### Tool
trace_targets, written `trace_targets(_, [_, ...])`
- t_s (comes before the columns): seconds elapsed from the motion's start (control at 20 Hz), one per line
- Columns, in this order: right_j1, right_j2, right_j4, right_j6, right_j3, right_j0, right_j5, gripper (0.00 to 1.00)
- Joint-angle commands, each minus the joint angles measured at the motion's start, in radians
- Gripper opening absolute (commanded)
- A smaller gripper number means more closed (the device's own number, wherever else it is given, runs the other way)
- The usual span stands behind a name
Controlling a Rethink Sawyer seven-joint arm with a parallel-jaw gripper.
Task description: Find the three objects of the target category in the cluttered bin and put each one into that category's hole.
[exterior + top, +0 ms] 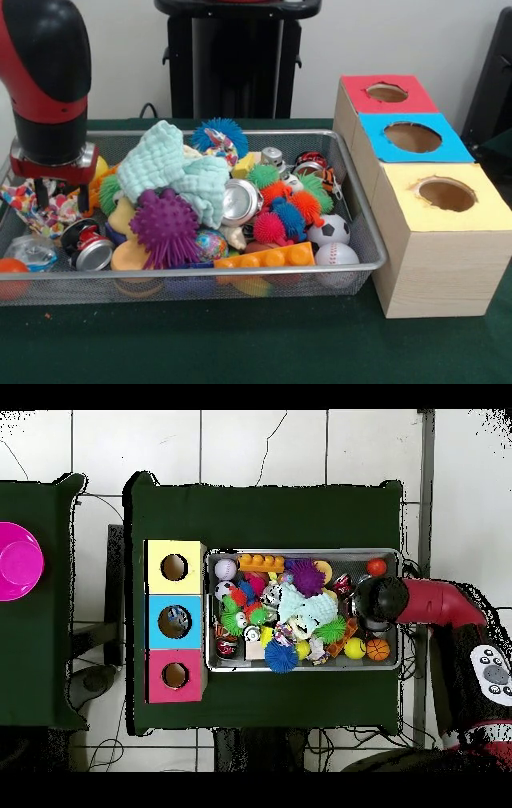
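Green cloth covers the desk; overhead alone shows a pink bowl [20, 561], while the gripper [62, 194], jaws unreadable, hangs over the bin's [364, 212] end.

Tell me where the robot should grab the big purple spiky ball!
Probably from straight above, fingers closing across the round body of the purple spiky ball. It sits on top of the pile near the front wall of the mesh bin, so its top is free, while the yellow toy and the mint cloth crowd its sides.
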Motion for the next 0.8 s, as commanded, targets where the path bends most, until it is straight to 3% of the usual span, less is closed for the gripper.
trace_targets(0.05, [0.102, 0.077, -0.105, -0.294, -0.037, -0.009, -0.099, 1.00])
trace_targets(0.5, [0.090, 0.025, -0.252, -0.309, -0.109, 0.015, -0.182, 1.00])
trace_targets(0.8, [0.062, 0.030, -0.291, -0.323, -0.132, 0.027, -0.151, 1.00])
